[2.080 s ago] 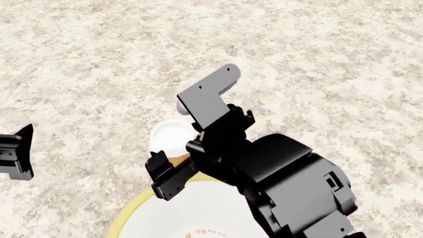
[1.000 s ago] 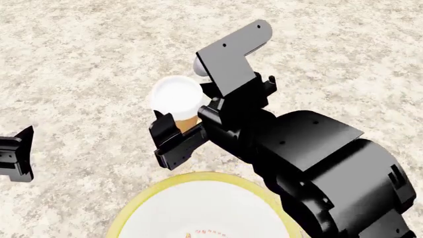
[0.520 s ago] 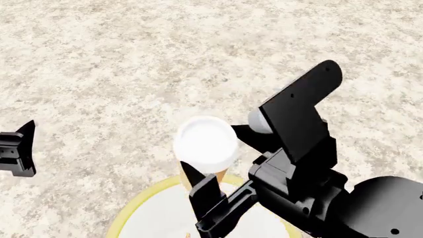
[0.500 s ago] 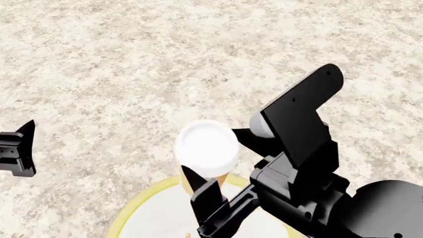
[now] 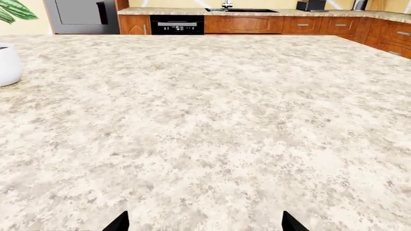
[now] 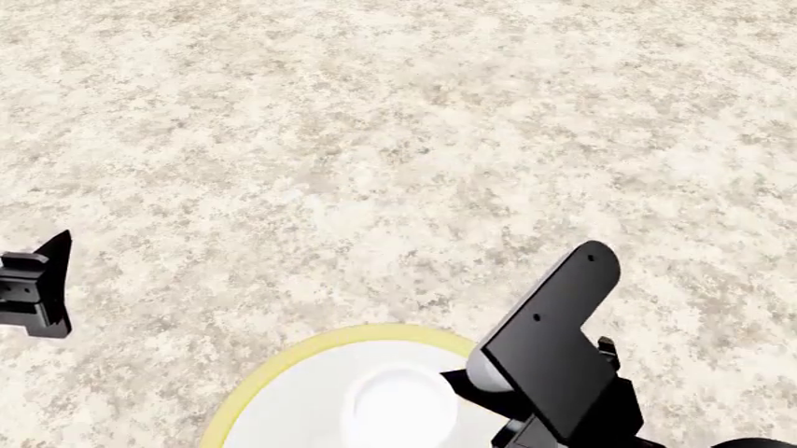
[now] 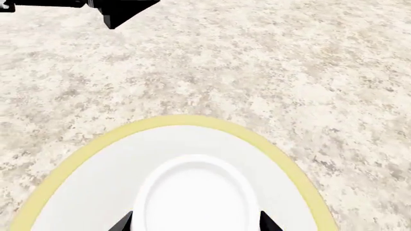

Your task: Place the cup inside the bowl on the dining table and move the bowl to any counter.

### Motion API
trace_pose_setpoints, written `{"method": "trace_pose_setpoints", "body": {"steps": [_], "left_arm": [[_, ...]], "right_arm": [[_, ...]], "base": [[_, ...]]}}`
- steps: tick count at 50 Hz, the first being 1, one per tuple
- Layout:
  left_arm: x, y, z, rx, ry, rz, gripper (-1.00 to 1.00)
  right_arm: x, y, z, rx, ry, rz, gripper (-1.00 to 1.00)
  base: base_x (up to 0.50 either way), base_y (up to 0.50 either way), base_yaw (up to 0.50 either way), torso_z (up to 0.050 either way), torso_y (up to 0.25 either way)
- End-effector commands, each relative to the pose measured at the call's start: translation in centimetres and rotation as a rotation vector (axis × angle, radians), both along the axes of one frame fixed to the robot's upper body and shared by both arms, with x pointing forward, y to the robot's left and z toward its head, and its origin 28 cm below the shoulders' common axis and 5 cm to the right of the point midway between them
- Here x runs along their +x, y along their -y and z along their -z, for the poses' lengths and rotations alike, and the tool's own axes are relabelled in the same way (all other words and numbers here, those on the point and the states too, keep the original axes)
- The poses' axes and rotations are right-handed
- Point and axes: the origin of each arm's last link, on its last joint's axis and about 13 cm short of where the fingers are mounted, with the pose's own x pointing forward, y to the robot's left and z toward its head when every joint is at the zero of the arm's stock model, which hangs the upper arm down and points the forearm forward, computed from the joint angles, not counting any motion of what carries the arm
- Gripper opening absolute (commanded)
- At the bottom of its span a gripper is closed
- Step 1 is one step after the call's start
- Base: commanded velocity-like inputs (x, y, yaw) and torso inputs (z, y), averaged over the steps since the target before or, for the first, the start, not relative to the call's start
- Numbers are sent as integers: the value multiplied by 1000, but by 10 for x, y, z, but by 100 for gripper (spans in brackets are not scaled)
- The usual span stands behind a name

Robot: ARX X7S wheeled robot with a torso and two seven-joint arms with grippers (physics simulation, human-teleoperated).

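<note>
The bowl (image 6: 286, 373), white inside with a yellow-green rim, stands on the pale granite dining table (image 6: 373, 140) at the near edge of the head view. The cup, seen by its flat white lid (image 6: 401, 406), sits low inside the bowl. In the right wrist view the lid (image 7: 196, 190) fills the space between my right gripper's two fingertips, which touch its sides over the bowl (image 7: 192, 121). My right gripper (image 7: 196, 224) is shut on the cup; one finger (image 6: 548, 341) shows in the head view. My left gripper (image 5: 204, 226) is open and empty, off to the left (image 6: 37, 285).
In the left wrist view a white plant pot (image 5: 7, 62) stands at the table's far left. Beyond the table run wooden cabinets with a counter (image 5: 270, 10), a black oven (image 5: 176, 25) and a grey fridge (image 5: 77, 12).
My right gripper has carried the cup from beside the bowl to over it and lowered it into the bowl. The left gripper has stayed in place.
</note>
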Motion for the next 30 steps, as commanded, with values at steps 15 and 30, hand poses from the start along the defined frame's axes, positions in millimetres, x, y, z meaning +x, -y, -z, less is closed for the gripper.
{"method": "trace_pose_setpoints", "body": {"steps": [15,30], "left_arm": [[-2,0,1,-1,-13,9,100],[0,2,4,-1,-20,13,100]], "right_arm": [[-4,-3,9,-41,-37,-41,-100],[-1,-3,2,-16,11,-17,100]], "base": [[0,0,0,0,0],[0,0,0,0,0]]}}
